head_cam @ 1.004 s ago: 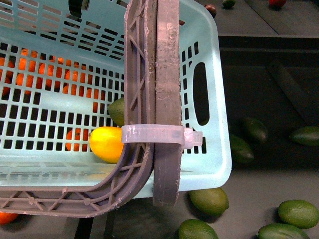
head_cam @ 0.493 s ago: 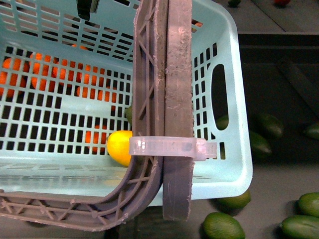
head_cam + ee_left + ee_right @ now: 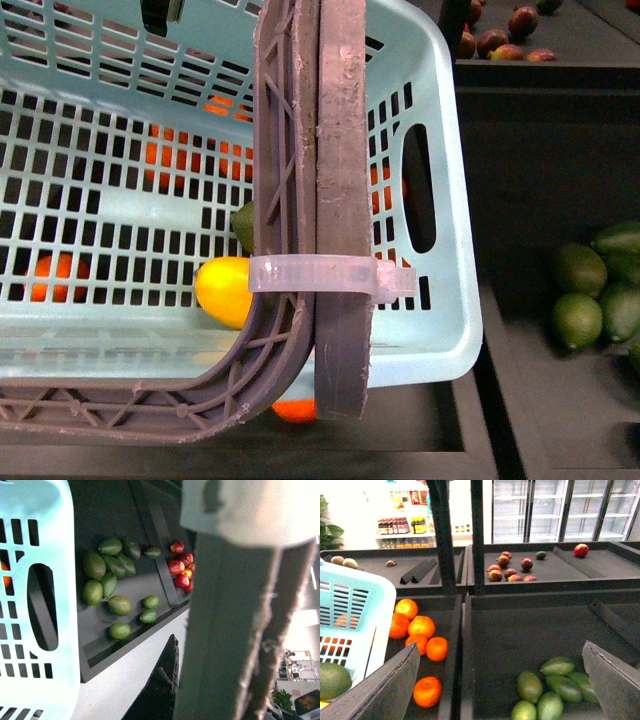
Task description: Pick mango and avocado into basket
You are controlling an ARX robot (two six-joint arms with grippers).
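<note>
The aqua basket (image 3: pixel 440 300) fills the left of the front view, hanging tilted from its two brown-grey handles (image 3: pixel 338 200), which are bound with a white zip tie. Inside it the yellow mango (image 3: pixel 224 290) rests against the lower wall. The dark green avocado (image 3: pixel 243 226) lies just above it, half hidden by the handles. My left gripper (image 3: pixel 186 672) is shut on the basket's handle (image 3: pixel 235 630). My right gripper (image 3: pixel 500 680) is open and empty over the fruit bins, beside the basket (image 3: pixel 355 605); the avocado (image 3: pixel 332 680) shows there too.
Oranges (image 3: pixel 420 630) lie in the bin beneath and beside the basket. Green oval fruits (image 3: pixel 550 687) are piled in the bin to the right, also (image 3: pixel 590 290). Red fruits (image 3: pixel 510 570) sit on the back shelf. Black dividers (image 3: pixel 462 645) separate the bins.
The basket has swung a little left in the front view with both fruits still inside. The green fruits that lay under its right corner now lie well off to the right.
</note>
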